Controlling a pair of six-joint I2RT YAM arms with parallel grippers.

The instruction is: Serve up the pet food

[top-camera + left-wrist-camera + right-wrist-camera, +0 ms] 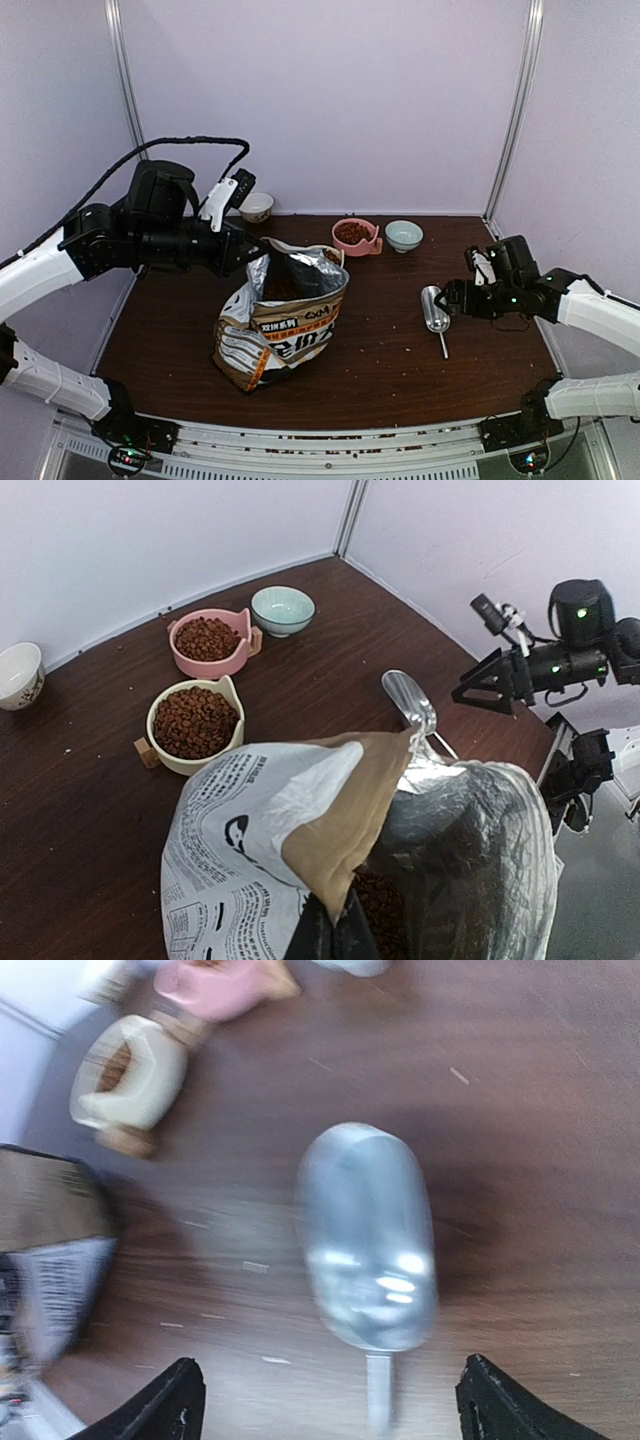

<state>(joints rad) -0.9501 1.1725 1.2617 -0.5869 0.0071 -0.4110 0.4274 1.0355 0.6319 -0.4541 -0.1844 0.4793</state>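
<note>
The pet food [193, 720] fills a cream bowl and a pink bowl [205, 638]; more lies inside the open printed bag [260, 820]. My left gripper [335, 935] is shut on the bag's brown top edge and holds its mouth open. From above, that gripper [250, 255] sits at the bag's [280, 320] upper left corner. The silver scoop [368, 1240] lies empty on the table. My right gripper [335, 1410] hovers over it, open wide, the handle between its fingers and untouched. In the top view the right gripper [452, 297] stands just right of the scoop [435, 308].
An empty light-blue bowl [404, 235] stands beside the pink bowl [353, 235] at the back. A small white bowl [256, 207] sits at the back left by the wall. Loose crumbs dot the dark wooden table [400, 370].
</note>
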